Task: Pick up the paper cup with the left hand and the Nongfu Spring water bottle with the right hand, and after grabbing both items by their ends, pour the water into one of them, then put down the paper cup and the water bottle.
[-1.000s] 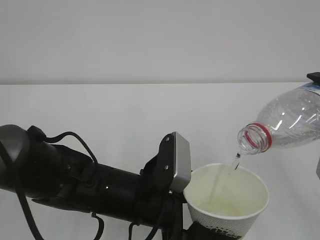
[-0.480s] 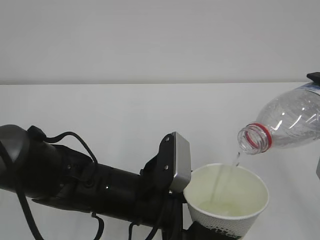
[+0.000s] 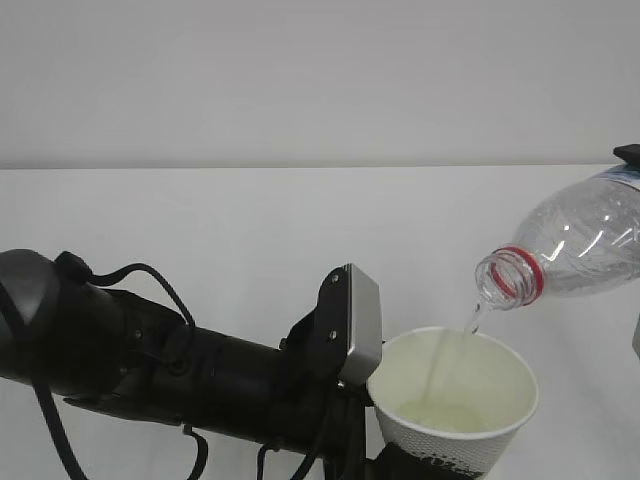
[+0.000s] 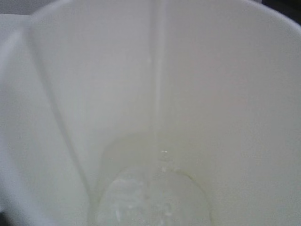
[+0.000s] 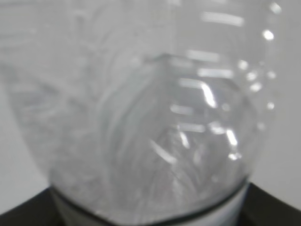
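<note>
The paper cup (image 3: 452, 440) hangs upright at the end of my left arm (image 3: 200, 370), above the table. My left gripper (image 3: 395, 468) is shut on its lower part, with the fingers mostly cut off by the frame's bottom edge. The left wrist view looks into the cup's cream inside (image 4: 225, 94), where water (image 4: 155, 202) pools at the bottom. The Nongfu Spring water bottle (image 3: 585, 245) lies tilted, its red-ringed mouth just above the cup's right rim. A thin stream (image 3: 471, 320) runs from it into the cup. My right gripper (image 3: 628, 153) is shut on the bottle's far end; the bottle (image 5: 155, 117) fills the right wrist view.
The white table (image 3: 250, 220) stretches behind both arms to a pale wall (image 3: 300, 80). A grey block (image 3: 360, 320) on the left wrist sits just left of the cup's rim. Nothing else stands on the table in view.
Water keeps running into the cup and the pool at its bottom has grown a little. Cup, bottle and both arms hold the same places.
</note>
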Controlling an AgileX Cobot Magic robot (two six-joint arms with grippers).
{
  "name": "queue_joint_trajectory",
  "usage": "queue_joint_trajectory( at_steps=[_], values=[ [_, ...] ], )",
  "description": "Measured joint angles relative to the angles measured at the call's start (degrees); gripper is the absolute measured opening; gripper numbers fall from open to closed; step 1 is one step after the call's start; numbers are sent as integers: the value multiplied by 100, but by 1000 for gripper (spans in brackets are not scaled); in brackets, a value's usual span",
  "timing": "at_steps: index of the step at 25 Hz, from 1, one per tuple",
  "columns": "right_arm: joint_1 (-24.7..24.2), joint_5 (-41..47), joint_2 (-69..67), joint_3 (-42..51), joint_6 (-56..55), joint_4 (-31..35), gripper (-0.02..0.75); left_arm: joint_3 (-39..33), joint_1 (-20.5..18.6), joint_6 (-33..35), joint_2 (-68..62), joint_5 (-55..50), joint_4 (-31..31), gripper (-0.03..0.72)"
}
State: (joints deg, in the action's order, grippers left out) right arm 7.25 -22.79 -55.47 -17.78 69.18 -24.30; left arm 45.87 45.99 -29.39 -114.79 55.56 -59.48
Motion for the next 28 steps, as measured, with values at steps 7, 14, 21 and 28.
queue_joint_trajectory(
  at_steps=[7,14,21,28],
  values=[
    [0,0,0,0,14,0,433,0,0,0,0,0,0,501],
    [0,0,0,0,27,0,433,0,0,0,0,0,0,501],
    [0,0,0,0,87,0,433,0,0,0,0,-4,0,501],
    [0,0,0,0,100,0,433,0,0,0,0,-4,0,501]
  ],
)
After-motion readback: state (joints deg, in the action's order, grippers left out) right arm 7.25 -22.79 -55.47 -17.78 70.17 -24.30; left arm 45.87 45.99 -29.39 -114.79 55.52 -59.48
